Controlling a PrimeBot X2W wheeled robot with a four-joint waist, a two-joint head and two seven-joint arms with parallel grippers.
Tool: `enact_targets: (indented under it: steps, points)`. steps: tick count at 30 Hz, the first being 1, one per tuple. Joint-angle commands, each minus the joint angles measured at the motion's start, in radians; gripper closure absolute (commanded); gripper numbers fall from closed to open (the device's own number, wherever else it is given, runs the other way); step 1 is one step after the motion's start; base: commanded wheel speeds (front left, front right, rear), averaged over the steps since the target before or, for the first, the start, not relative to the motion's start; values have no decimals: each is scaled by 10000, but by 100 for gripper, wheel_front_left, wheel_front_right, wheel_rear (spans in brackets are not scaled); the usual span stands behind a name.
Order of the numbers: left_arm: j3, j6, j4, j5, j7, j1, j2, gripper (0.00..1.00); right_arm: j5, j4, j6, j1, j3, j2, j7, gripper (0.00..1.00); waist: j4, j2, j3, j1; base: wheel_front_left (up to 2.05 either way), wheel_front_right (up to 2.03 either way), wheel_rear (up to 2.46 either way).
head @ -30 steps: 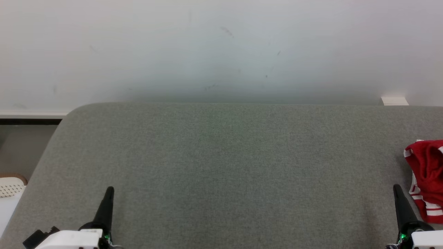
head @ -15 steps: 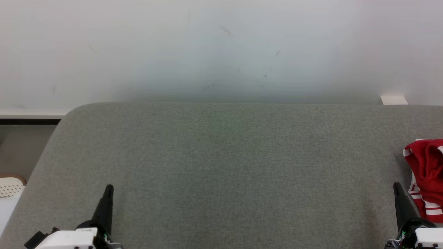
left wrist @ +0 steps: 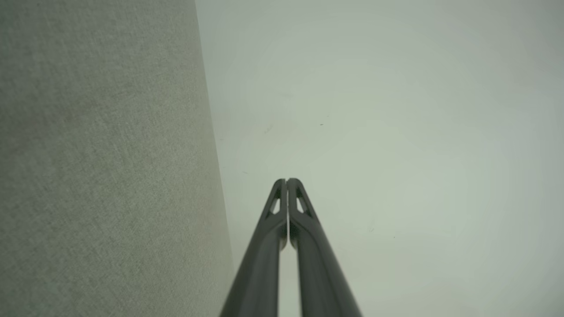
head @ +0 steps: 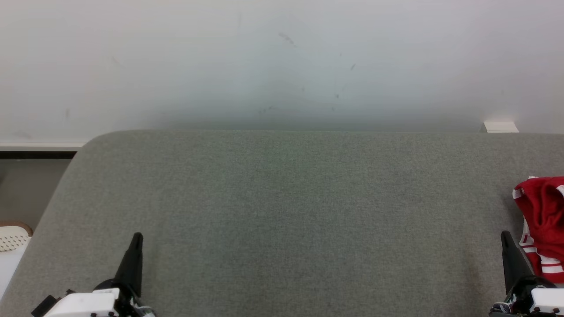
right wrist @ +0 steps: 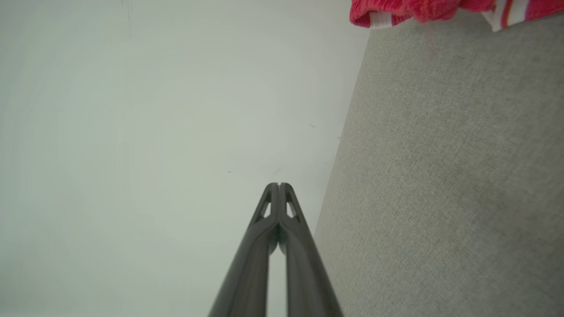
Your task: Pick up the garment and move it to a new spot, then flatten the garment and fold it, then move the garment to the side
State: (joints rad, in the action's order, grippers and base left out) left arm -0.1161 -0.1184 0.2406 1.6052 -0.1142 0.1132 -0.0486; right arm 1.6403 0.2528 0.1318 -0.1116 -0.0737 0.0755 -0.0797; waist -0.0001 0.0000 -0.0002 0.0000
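Nearest, low at the near edge: left gripper (head: pixel 137 238), dark fingers pressed together with the tips meeting and nothing in them. Its wrist view shows the same (left wrist: pixel 287 180), clenched on nothing. It hangs over the left part of the grey padded surface (head: pixel 282 211), pointing toward the far wall. Right gripper (head: pixel 503 234) is at the near right, likewise clenched with nothing held, tips touching in its wrist view (right wrist: pixel 279 184). White wrist housings show behind both.

Just beside the right gripper, on its outer side, is the garment (head: pixel 543 211). It is red with white stripes, crumpled in a heap at the right edge of the pad and cut off by the frame. Cannot tell whether it touches the finger. In the right wrist view the garment (right wrist: pixel 398 9) lies on the grey fabric, red knit with a white band.

Further out the pad has a rounded far-left corner. Off its left side, lower down, is a white perforated object (head: pixel 12 240). Farthest is the pale wall (head: pixel 282 66) with a few dark scuffs, and a small white block (head: pixel 500 127) sits at the pad's far right edge.
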Motion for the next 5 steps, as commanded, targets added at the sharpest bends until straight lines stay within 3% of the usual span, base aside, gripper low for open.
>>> enact_targets:
  steps: [1,5]
  points:
    - [-32,-64,7,114,-48,44,-9,100,109,3,-21,-92,-16,84,-38,100,1,0,0,0,0,0,0]
    - [-32,-64,7,114,-48,44,-9,100,104,2,-21,-92,-22,80,-37,100,1,0,0,0,0,0,0]
